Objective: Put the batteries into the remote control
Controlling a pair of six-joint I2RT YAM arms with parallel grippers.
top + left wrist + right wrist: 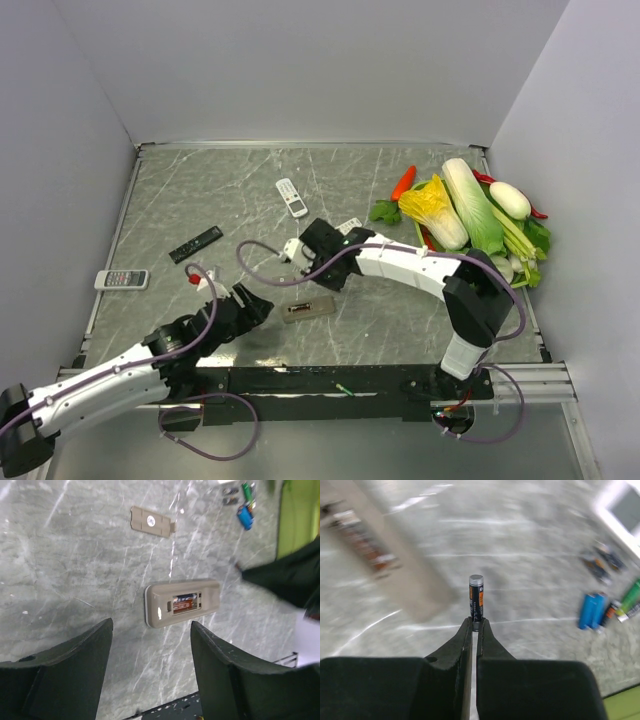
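In right hand point(474, 624): battery point(476, 597) pinched upright (overhead view hides it).

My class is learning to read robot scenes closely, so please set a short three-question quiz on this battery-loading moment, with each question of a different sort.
1. True or false: the right pincer is shut on a dark cylindrical battery with an orange label.
2. Where is the beige rectangular battery cover relative to the grey-beige rectangular remote control? A: clipped onto it. B: flat on the grey marble table, apart from it. C: held in the right pincer.
3. Fill in: the left pincer faces the remote control with its jaws ____.
Key: 1 true; 2 B; 3 open.
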